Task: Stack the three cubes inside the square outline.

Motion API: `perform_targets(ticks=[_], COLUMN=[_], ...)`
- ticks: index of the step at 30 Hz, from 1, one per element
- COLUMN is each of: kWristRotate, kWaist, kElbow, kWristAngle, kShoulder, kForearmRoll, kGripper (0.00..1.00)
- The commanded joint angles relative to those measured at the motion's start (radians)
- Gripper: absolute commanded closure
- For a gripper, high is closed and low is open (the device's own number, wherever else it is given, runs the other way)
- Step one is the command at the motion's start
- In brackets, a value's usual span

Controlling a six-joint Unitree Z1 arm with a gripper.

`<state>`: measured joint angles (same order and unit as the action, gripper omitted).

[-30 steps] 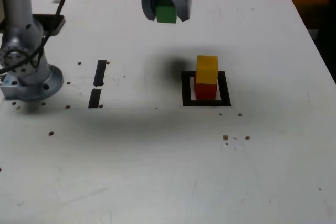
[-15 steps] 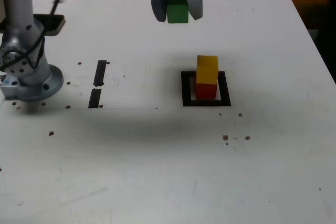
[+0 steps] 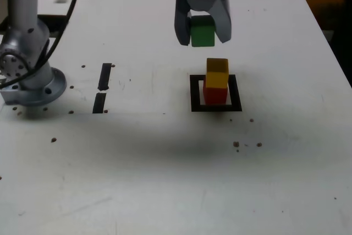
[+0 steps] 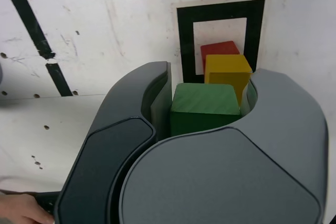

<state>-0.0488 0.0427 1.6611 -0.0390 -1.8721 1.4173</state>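
Overhead, the gripper (image 3: 202,30) is held above the table (image 3: 165,163), just behind the square outline (image 3: 215,105). Inside the outline, the yellow cube (image 3: 216,73) is stacked on the red cube (image 3: 215,94); two tape strips (image 3: 102,87) lie nearly end to end. The green cube (image 3: 202,32) is clamped between the jaws.

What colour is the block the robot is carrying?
Green: the green cube in the end effector, clearest in the wrist view.
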Motion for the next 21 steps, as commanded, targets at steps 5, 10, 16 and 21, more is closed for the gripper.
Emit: perform_targets(ticks=[5,10,16,21], kWristRotate=[0.011,0.012,0.011,0.007], kWaist=[0.029,0.041,0.049,0.049], kElbow=[0.036,0.058,0.069,0.062], kWristAngle=[-0.018,-0.029,-0.043,-0.049], kShoulder=[-0.039,-0.068,-0.085,-0.094], kForearmRoll=[-0.004,-0.005,-0.009,-0.011], kGripper=[0.79,0.79,0.79,0.71])
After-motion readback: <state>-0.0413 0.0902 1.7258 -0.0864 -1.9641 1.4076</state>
